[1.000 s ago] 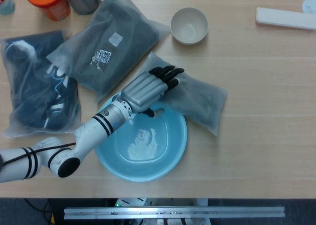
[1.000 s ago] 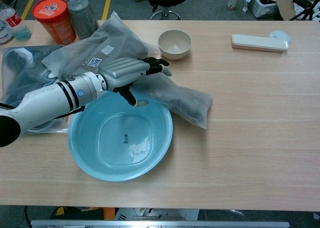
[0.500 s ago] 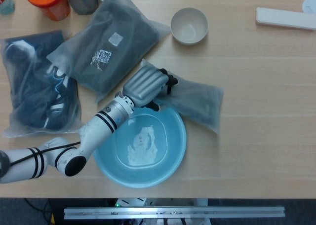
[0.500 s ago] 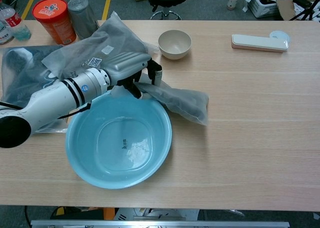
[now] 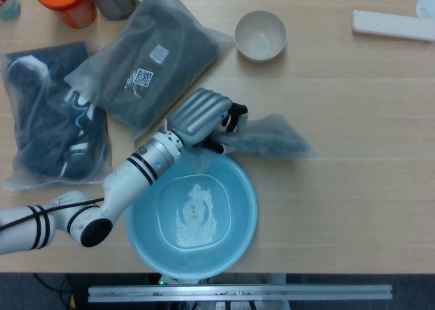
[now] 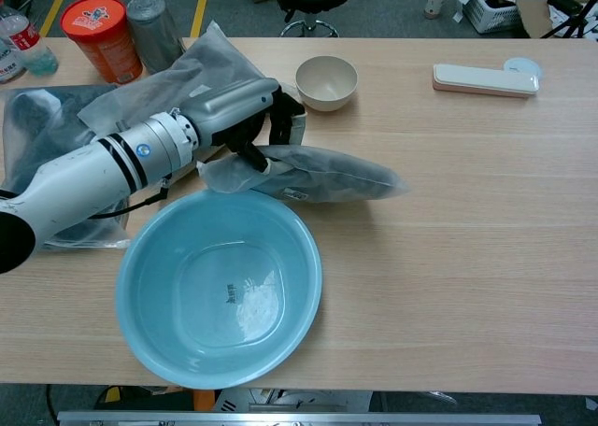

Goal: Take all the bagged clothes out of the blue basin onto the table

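Landmark: blue basin (image 5: 194,259), round, glossy smooth plastic, shallow curved wall, no bag inside; it sits on the surface (image 5: 353,187), pale wood-grain laminate.

Item 1: left hand (image 5: 202,118), metal-grey shell with dark fingers and pale grey fingertips, just beyond the basin's far rim. Its fingers are closed on one end of the grey bagged garment (image 6: 318,176), which it holds raised, the bag sagging away to the basin's far right side.

Item 2: grey bagged garment. Frosted, crinkly plastic film over soft dark folded cloth; long, limp, pillow-shaped. Now outside the basin, beyond its far rim.

Item 3: labelled bagged garment (image 5: 153,58), flat, frosted, with a printed code sticker; lies beyond the basin, to its far left.

Item 4: dark bagged garment (image 5: 51,126), clearer film, lumpy contents; left of the basin.

Item 5: right hand, not in view.

Risks, judged: the film is slick and held by one end only, so the bag could slide from the fingers. The trailing end could drag over the rim and shift the light basin. A release too close to the rim could let the bag slump back in.
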Controlling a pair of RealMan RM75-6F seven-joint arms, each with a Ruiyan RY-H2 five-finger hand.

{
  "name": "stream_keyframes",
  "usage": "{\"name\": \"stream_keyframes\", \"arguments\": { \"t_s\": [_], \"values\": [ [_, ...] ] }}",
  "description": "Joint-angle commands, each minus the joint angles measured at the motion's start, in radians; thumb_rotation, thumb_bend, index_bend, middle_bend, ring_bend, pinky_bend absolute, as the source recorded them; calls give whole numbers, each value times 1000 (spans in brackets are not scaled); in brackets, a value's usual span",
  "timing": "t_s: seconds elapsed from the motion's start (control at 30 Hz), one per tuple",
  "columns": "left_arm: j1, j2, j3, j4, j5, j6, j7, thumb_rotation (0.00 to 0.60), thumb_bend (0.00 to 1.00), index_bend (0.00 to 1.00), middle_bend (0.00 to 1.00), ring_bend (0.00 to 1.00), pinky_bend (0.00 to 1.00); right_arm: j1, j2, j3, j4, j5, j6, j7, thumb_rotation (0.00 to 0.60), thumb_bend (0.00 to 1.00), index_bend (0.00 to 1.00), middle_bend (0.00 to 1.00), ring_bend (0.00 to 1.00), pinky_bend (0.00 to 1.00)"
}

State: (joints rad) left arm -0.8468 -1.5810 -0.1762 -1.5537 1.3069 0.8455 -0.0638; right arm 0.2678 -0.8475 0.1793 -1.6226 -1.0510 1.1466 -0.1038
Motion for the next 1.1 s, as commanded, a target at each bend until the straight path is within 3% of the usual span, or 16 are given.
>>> {"name": "stream_keyframes", "arguments": {
  "t_s": [0.03,0.37,0.87,0.93,0.97,1.03,1.1],
  "values": [
    [8,11,-14,-22,22,27,-43,600,287,675,678,544,713,0,0,0,-1,-1,0,-1,600,247,373,513,379,522],
    [11,-28,-46,-24,15,57,-157,600,287,666,673,545,714,-6,4,1,-5,3,8,-1,600,247,373,513,379,522],
    [-66,-188,-136,115,-111,48,-64,600,287,655,660,534,714,-6,1,2,9,7,-1,3,600,247,373,513,379,522],
    [-80,-203,-140,132,-126,39,-46,600,287,617,618,502,702,-5,1,3,10,9,-2,3,600,247,373,513,379,522],
    [-86,-204,-139,137,-131,27,-39,600,286,549,540,439,657,-5,0,3,11,9,-3,3,600,247,373,513,379,522],
    [-102,-193,-134,139,-151,-22,-31,600,279,373,339,263,497,-5,1,2,10,7,-3,4,600,247,373,513,379,522],
    [-110,-176,-132,137,-171,-50,-19,600,239,156,100,57,251,-7,2,2,10,8,-2,5,600,247,373,513,379,522]
  ]
}}
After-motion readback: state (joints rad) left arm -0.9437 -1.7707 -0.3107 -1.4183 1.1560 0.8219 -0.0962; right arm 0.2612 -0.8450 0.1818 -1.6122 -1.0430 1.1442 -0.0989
